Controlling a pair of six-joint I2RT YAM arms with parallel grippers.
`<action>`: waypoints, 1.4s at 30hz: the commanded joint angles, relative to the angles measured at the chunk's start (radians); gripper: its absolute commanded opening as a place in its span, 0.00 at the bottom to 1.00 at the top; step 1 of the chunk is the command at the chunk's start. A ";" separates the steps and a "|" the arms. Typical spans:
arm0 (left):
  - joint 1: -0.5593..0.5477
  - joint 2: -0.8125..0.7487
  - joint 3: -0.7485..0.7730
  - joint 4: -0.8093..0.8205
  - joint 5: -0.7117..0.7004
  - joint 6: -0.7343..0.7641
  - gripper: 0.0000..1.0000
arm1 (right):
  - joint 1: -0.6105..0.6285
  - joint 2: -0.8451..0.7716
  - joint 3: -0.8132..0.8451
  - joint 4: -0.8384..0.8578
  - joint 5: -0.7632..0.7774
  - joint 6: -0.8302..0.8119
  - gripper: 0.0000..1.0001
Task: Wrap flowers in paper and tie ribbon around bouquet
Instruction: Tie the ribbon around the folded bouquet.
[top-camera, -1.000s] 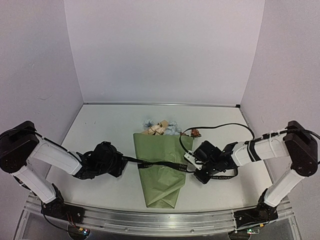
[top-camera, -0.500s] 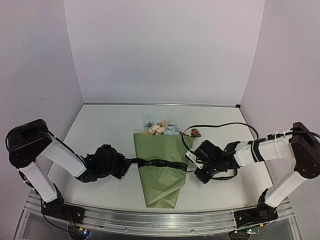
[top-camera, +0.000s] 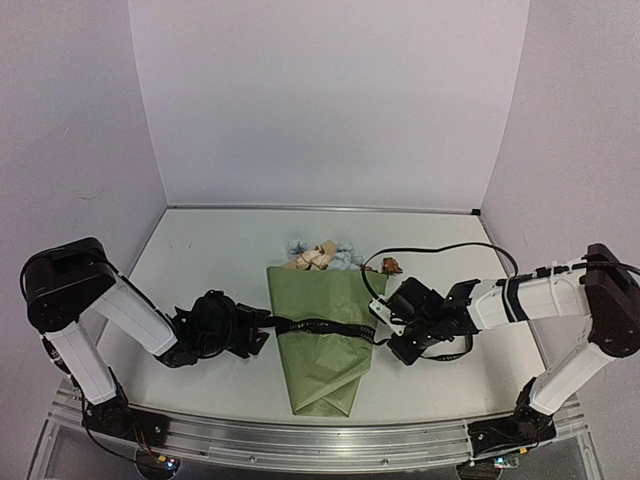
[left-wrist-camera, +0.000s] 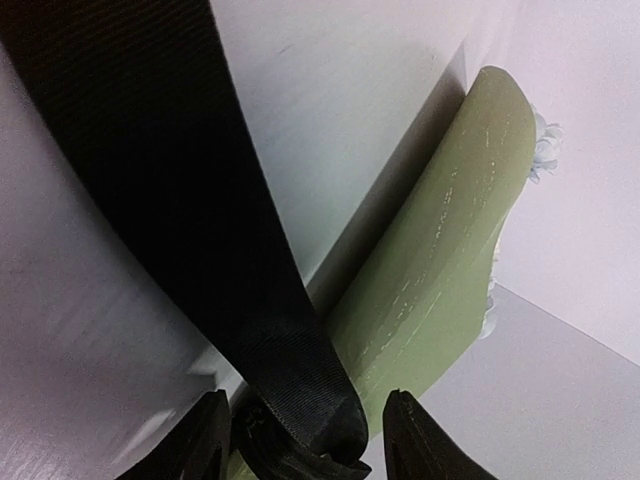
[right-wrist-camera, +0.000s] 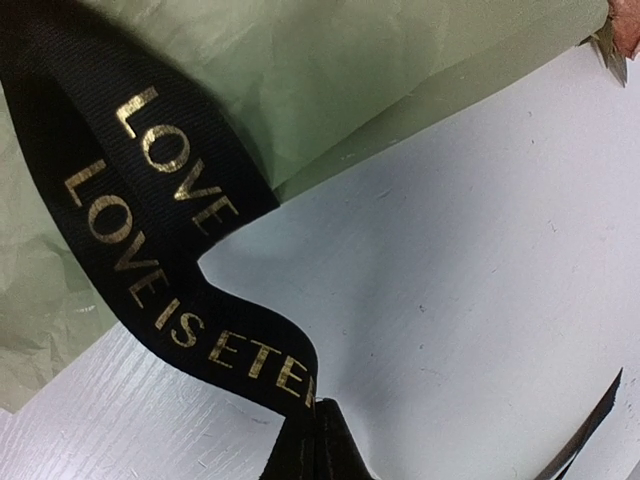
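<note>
**Top external view.** The bouquet (top-camera: 325, 345) lies at frame centre on the table (top-camera: 220, 260), narrow end toward the bottom edge. The flowers (top-camera: 320, 255) protrude from the wide upper end. The ribbon (top-camera: 320, 326) crosses the cone from side to side at mid-height, which is the placement a tie requires. The left gripper (top-camera: 255, 335) sits just beside the cone's left edge and the right gripper (top-camera: 385, 335) just beside its right edge. One stands at each ribbon end so the band spans the wrap. Bare table lies left, right and above, and both arms have room to draw outward.

**Left wrist view.** The fingers (left-wrist-camera: 205, 440) stand spread at the bottom edge. The ribbon (left-wrist-camera: 200, 230) runs down from upper left and its end lies loose between them, not pinched. The paper (left-wrist-camera: 450, 260) rises at centre right, close to the fingertips.

**Right wrist view.** The jaws are pressed together on the ribbon (right-wrist-camera: 170, 250) at bottom centre, at the right gripper (right-wrist-camera: 315, 450). The lettered band curves up-left onto the paper (right-wrist-camera: 350, 80). The paper edge runs diagonally, with open table at lower right.
</note>
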 joint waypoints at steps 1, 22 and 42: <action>-0.005 0.048 0.025 0.066 0.000 -0.036 0.60 | 0.005 -0.014 0.040 -0.012 0.018 0.009 0.00; 0.000 0.046 0.075 -0.134 -0.068 -0.022 0.12 | 0.005 -0.026 0.047 -0.040 0.046 0.018 0.00; 0.086 -0.202 0.128 -0.559 -0.143 0.369 0.00 | -0.004 0.047 0.149 -0.206 0.339 0.365 0.00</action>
